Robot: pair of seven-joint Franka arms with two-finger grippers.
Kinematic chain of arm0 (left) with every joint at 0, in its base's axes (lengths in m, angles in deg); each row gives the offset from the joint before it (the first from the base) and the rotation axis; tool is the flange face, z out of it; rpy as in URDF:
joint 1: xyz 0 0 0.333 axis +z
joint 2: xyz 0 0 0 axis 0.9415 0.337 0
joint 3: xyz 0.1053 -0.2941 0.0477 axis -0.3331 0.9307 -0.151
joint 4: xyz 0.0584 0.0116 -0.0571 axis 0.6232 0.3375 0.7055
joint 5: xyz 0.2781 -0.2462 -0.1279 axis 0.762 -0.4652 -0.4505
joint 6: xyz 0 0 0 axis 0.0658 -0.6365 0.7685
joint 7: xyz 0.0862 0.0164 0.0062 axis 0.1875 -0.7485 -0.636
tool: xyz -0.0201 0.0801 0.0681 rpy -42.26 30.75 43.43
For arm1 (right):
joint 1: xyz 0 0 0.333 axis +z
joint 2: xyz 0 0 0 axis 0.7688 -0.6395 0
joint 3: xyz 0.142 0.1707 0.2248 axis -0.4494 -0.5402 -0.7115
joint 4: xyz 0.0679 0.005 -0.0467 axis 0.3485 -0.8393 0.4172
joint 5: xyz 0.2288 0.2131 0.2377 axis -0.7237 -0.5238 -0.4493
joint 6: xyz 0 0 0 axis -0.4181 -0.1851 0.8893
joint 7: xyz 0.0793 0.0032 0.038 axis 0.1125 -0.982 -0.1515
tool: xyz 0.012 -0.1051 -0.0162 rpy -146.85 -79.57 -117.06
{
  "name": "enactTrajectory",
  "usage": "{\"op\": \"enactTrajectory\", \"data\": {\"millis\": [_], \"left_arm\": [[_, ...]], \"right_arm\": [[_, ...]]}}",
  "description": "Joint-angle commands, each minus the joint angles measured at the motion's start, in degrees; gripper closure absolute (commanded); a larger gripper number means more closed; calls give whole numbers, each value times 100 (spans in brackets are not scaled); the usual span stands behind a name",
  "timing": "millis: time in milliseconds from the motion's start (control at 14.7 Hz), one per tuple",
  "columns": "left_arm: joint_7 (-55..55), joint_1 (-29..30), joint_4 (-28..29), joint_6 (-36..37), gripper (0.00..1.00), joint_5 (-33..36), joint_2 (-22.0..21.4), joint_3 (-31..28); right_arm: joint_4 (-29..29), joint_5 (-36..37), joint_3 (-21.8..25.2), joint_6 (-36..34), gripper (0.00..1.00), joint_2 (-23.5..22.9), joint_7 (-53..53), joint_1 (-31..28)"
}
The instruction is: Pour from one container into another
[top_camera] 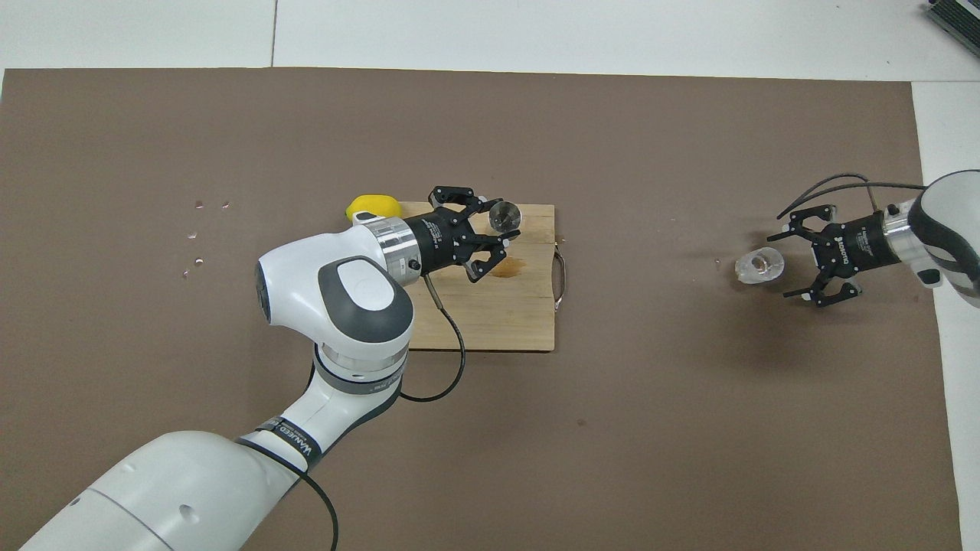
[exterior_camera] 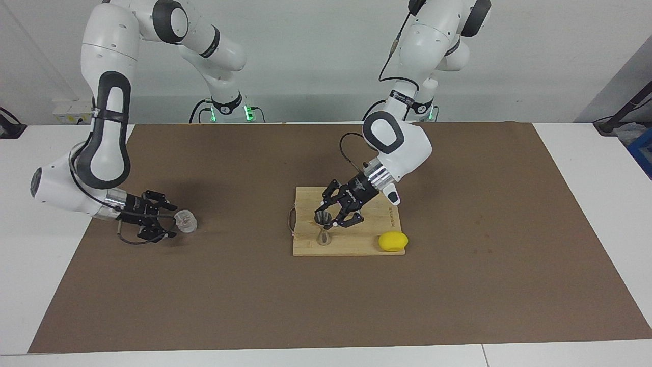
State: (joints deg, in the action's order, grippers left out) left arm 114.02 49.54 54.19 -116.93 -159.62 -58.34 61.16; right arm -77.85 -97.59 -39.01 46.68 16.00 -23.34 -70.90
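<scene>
While your left tool (exterior_camera: 328, 220) stands clamped on the jigger (exterior_camera: 322, 229), the jigger sits upright on the cutting board (exterior_camera: 351, 244), lemon (exterior_camera: 392, 241) at its three o'clock in the facing view. Your right tool (exterior_camera: 170, 221), fingers apart, flanks the glass cup (exterior_camera: 185, 221) on the bench mat (exterior_camera: 204, 285); contact appears absent.

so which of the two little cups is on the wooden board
The silver jigger, hourglass-shaped and upright, stands on the wooden board with the left gripper shut on it. The clear glass cup sits on the brown mat.
</scene>
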Motion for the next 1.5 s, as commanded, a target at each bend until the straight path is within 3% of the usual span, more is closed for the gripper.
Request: {"op": "enactTrajectory", "data": {"millis": [0, 68, 136, 409, 681, 885, 1090, 1158, 1226, 1294, 1362, 1430], "left_arm": [[29, -165, -138, -171, 86, -114, 93, -78], [38, -156, -138, -171, 17, -106, 93, -78], [46, -147, -138, -162, 0, -88, 93, -78], [108, -130, -129, -75, 0, 175, -29, -78], [240, 63, 151, 495, 0, 219, -705, -86], [266, 510, 311, 1381, 0, 1051, -1119, -86], [258, 1221, 311, 2306, 0, 2394, -1313, -86], [257, 1450, 285, 2369, 0, 2913, -1339, -86], [249, 1679, 267, 2430, 0, 3449, -1400, -86], [231, 1846, 249, 2457, 0, 4019, -1445, -95], [231, 2031, 206, 2440, 0, 4643, -1454, -95], [231, 2198, 127, 2431, 0, 5337, -1445, -86]], "right_arm": [[-107, -237, -57, 167, 0, 43, -180, 44], [-115, -351, -57, 185, 0, 17, -180, 35], [-185, -405, -57, 194, 0, 0, -197, 9], [-308, -440, -57, 229, 0, 26, -197, -18], [-388, -634, -57, 308, 0, 52, -197, -18], [-449, -756, -57, 291, 6, 78, -267, -18], [-449, -975, -57, 221, 23, 87, -407, -35], [-449, -1020, -57, 194, 37, 96, -425, -53], [-441, -1029, -57, 150, 60, 96, -426, -88], [-397, -1029, -57, 19, 89, 96, -426, -131], [-379, -1029, -57, -60, 100, 114, -417, -123], [-370, -1029, -57, -70, 100, 209, -391, -97]]}}
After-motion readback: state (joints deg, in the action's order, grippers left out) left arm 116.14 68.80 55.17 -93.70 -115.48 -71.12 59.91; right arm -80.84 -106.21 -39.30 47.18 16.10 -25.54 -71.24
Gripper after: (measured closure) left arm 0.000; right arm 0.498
